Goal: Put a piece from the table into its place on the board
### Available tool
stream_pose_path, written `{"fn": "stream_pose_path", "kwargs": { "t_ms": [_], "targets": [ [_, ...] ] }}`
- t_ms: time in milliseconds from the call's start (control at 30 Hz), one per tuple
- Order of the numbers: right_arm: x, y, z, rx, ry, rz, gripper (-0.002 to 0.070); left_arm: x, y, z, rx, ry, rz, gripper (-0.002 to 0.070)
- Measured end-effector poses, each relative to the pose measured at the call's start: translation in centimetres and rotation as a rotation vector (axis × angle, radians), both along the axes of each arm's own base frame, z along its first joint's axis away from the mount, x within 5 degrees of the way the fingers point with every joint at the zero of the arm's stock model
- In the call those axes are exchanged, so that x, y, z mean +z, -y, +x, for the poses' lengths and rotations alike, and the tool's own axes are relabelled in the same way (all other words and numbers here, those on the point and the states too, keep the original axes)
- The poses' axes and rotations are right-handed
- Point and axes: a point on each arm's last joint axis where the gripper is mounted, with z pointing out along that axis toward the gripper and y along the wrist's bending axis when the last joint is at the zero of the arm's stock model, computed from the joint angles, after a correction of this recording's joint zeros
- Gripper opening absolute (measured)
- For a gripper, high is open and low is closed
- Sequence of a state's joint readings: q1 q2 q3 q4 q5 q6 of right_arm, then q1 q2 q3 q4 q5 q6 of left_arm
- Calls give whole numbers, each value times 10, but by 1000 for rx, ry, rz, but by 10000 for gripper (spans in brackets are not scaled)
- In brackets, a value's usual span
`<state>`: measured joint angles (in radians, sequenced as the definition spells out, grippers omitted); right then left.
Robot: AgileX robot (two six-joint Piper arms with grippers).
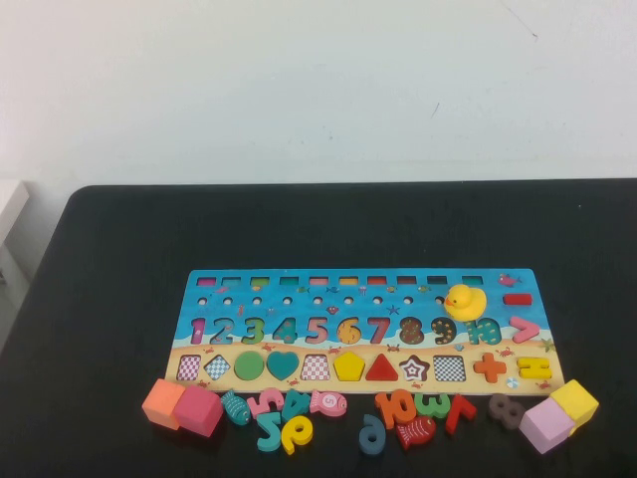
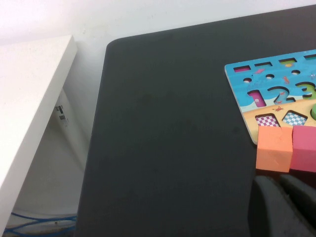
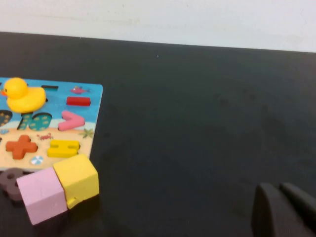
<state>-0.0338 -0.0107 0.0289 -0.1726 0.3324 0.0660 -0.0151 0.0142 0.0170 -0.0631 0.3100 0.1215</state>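
Yellow pentagon piece [image 1: 349, 365] sits snug in its slot on the sandy lower strip of the board [image 1: 299, 304], between a checkered square slot on its left and a red triangle [image 1: 381, 369] on its right. That board lies flat across the middle of the black table [image 1: 109, 259], numbers running along the blue band, and a yellow rubber duck [image 1: 464, 301] is perched on its right part, up by the nine and ten. Along the near edge, off the board, loose number pieces and little fish lie scattered. At the near left, an orange cube [image 1: 162, 402] and a pink cube [image 1: 202, 410] sit touching each other, just beside the board's corner. Over on the near right, a lilac cube [image 1: 546, 425] and a yellow cube [image 1: 575, 402] are pressed together, with a dark brown eight [image 1: 506, 409] just left of them. Neither arm shows from the high camera. The left gripper [image 2: 284, 207] shows only as dark fingertips in its wrist view, low over bare table near the orange cube, touching nothing; its fingers are together. Same story for the right gripper [image 3: 284, 210], hanging over bare table to the right of the yellow cube, and its fingers are together too.
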Motion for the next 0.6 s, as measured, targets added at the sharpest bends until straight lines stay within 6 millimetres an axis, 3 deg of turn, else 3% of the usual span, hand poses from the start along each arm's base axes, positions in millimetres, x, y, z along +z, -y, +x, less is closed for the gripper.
{"fn": "stream_pose_path", "kwargs": {
  "t_ms": [600],
  "targets": [
    [0,0,-1,-3,-13,1,19,0,0,0,0,0,1,-1]
  ]
}}
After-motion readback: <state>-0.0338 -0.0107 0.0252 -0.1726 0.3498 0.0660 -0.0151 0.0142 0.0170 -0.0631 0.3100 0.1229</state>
